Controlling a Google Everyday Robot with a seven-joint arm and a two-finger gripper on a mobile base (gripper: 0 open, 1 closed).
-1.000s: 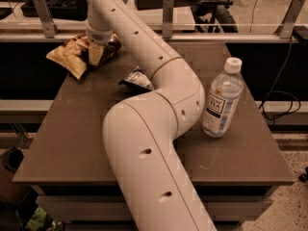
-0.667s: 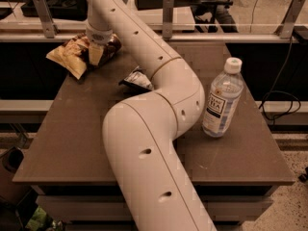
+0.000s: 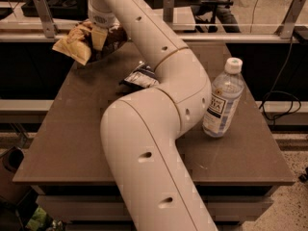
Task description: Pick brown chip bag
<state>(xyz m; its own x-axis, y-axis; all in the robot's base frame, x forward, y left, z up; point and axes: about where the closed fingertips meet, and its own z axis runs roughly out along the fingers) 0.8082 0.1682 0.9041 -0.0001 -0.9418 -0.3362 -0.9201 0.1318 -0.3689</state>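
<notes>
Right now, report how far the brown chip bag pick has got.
Done: the gripper has reached the far left corner of the table, and its fingers are closed on the brown chip bag. In hand: the lift; the bag sits higher than a second ago, with shadow beneath it. Left: carrying it clear. The blue-and-white bag and the bottle stay put.

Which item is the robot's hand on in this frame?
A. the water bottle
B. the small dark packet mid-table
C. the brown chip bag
C: the hand is at the far left corner of the table, closed on the brown chip bag, while the water bottle stands apart on the right.
</notes>
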